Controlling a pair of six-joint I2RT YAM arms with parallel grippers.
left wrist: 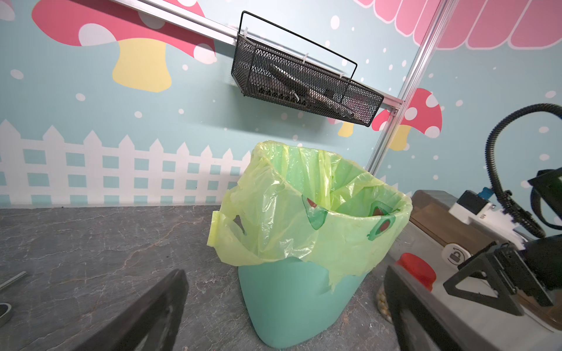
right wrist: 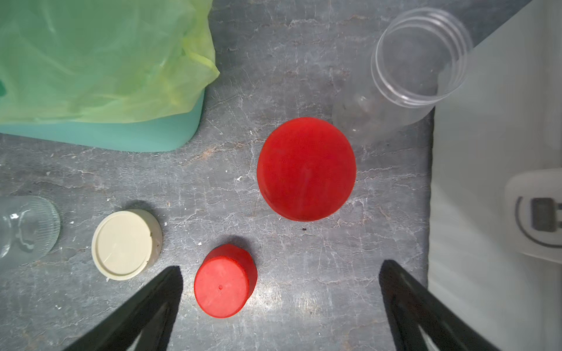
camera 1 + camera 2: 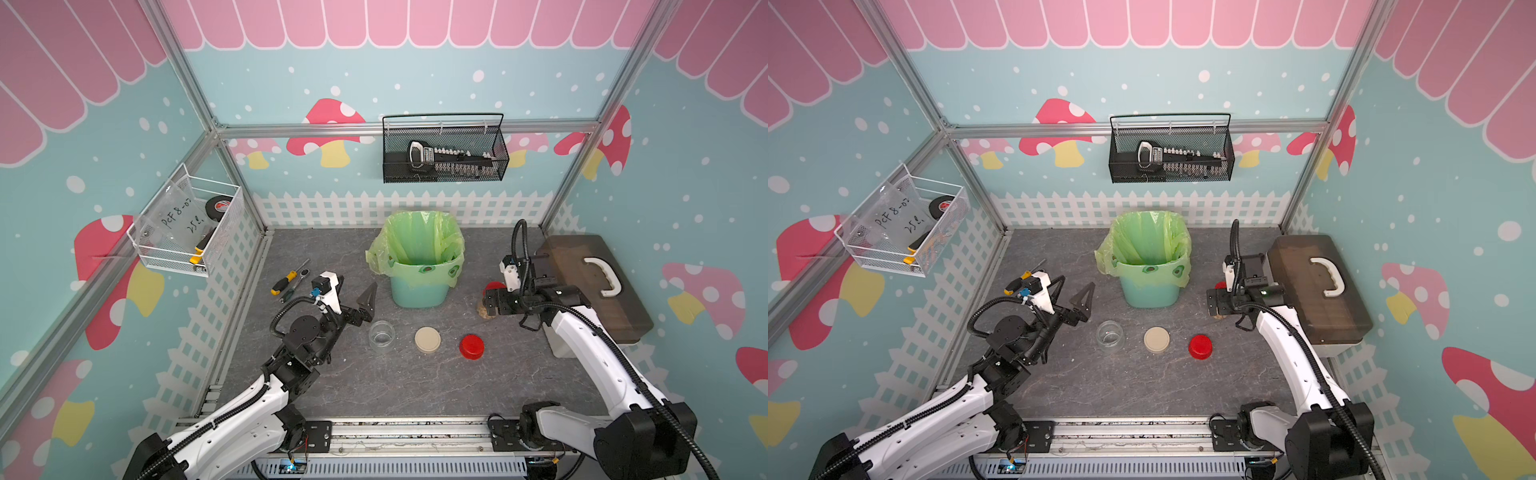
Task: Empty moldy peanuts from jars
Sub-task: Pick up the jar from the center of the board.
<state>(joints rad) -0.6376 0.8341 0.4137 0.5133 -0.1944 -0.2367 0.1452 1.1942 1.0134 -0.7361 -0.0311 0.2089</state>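
Nearby, left hand [image 1: 284,272] and right hand [image 2: 280,266] gape empty; bin [image 3: 419,291] and toolbox [image 3: 575,259] flank the red-lidded jar [image 2: 305,168].

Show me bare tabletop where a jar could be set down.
Widest: the grey tabletop strip between the row of empty clear jar, beige round lid and loose red lid and the front rail. Crowded: between the teal bag-lined bin and brown toolbox, around the right gripper.
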